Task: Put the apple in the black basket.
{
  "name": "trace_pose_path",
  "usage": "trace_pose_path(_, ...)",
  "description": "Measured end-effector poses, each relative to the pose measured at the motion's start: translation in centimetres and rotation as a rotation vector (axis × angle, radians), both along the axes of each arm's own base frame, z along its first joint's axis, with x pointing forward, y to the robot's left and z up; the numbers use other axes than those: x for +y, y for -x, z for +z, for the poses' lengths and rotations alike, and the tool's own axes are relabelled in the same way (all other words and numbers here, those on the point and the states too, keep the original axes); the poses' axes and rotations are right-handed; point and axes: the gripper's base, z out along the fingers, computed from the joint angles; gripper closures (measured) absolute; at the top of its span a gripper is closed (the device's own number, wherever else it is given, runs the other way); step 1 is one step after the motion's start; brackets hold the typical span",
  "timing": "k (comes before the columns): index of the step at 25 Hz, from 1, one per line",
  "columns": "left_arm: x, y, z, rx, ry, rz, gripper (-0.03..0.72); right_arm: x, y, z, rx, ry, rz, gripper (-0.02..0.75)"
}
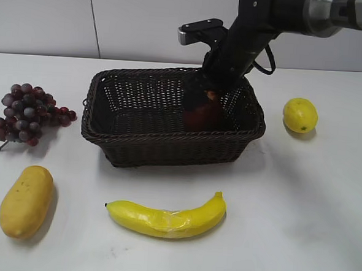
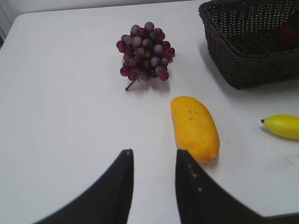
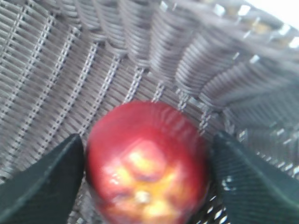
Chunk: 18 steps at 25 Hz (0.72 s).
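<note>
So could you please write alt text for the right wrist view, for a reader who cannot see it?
A red apple with a yellow patch sits between the right gripper's two dark fingers, inside the dark woven basket. The left finger is at the apple's side; a thin gap shows at the right one. The picture is slightly blurred.

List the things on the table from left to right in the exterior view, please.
Grapes → mango → black basket with the apple inside, under the open right gripper → lemon. The banana overlaps the basket's span, so it is left out.
</note>
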Motion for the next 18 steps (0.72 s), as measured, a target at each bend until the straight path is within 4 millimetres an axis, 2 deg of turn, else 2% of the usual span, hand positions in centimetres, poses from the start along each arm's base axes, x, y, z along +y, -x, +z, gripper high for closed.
trace_pose_path(2,0.0,0.0,0.0,0.0,0.0,0.0,0.454,-0.1,0.1,0.6,-0.006,-0.001,0.002,0.07)
trace_pose_path(5,0.0,0.0,0.0,0.0,0.0,0.0,0.454,-0.1,0.3,3.4,-0.038,-0.016,0.011,0.07)
trace_pose_path(7,0.0,0.0,0.0,0.0,0.0,0.0,0.454,-0.2,0.4,6.8,-0.091,-0.026,0.023,0.07)
trace_pose_path(11,0.0,0.0,0.0,0.0,0.0,0.0,0.454,-2.0,1.2,14.1,-0.183,-0.043,-0.015,0.075)
trace_pose_path(14,0.0,0.0,0.0,0.0,0.0,0.0,0.454,-5.0,2.7,18.8,-0.204,-0.053,-0.104,0.087)
trace_pose_path(18,0.0,0.0,0.0,0.0,0.0,0.0,0.454,-10.8,5.3,23.3,-0.215,0.005,-0.283,0.108)
